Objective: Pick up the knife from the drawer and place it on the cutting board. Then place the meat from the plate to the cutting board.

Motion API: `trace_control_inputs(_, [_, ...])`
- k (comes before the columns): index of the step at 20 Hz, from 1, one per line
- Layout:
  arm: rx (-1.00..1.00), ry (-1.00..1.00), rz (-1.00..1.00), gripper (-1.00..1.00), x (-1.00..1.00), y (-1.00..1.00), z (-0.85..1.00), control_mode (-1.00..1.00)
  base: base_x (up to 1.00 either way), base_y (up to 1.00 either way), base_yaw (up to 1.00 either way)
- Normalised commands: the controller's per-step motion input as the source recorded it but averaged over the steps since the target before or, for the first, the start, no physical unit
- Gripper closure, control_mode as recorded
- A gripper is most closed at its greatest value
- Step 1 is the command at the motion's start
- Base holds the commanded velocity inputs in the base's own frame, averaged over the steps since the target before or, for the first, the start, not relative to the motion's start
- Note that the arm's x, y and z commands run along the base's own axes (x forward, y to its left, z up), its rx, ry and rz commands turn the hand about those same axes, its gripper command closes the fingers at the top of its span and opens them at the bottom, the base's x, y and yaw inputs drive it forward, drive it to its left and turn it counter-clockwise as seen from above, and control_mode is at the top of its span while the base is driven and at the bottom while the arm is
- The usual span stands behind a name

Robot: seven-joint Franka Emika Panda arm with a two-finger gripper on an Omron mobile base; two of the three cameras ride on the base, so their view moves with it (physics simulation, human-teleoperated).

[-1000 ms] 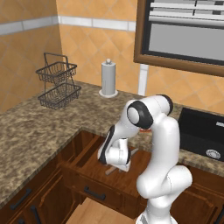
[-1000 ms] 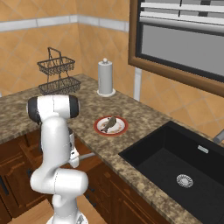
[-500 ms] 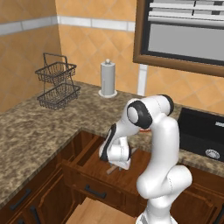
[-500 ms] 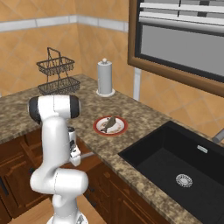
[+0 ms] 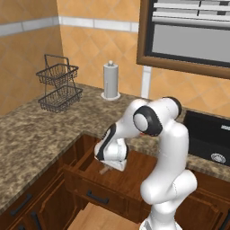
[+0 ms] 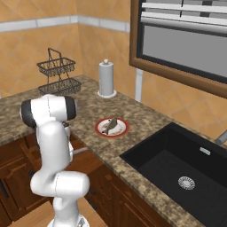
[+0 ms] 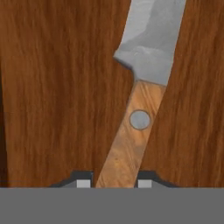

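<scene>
Gripper (image 7: pixel 111 183) over the open drawer (image 5: pixel 134 173), fingertips holding the knife (image 7: pixel 139 96) handle, meat (image 6: pixel 110 125) on plate (image 6: pixel 98 127)

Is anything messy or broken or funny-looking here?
Nothing looks spilled or broken. The knife is held above the open drawer, a bit slanted between the gripper tips. The meat sits neatly on the plate, and the paper towel roll stands upright.

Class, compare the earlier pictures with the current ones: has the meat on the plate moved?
No. In the right base view the meat lies on the same spot of the plate, which sits unchanged on the counter beside the sink.
</scene>
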Motion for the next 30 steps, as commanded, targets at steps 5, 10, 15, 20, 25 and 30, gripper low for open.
trace_control_inputs(5, [0.21,0.0,0.0,1.0,0.0,0.28,0.71,-1.0,0.0,0.0,0.0])
trace_control_inputs(10, [0.23,0.03,0.0,1.0,-0.14,0.55,0.53,-1.0,0.0,0.0,0.0])
trace_control_inputs(15, [0.2,0.09,0.0,1.0,-0.23,0.81,0.29,-1.0,0.0,0.0,0.0])
trace_control_inputs(20, [0.25,0.11,0.0,1.0,-0.2,0.75,0.53,-1.0,0.0,0.0,0.0])
trace_control_inputs(25, [-0.07,0.01,0.03,1.0,-0.11,0.47,0.98,-1.0,0.0,0.0,0.0])
trace_control_inputs(30, [-0.46,0.0,0.03,1.0,-0.33,-0.15,1.0,-1.0,0.0,0.0,0.0])
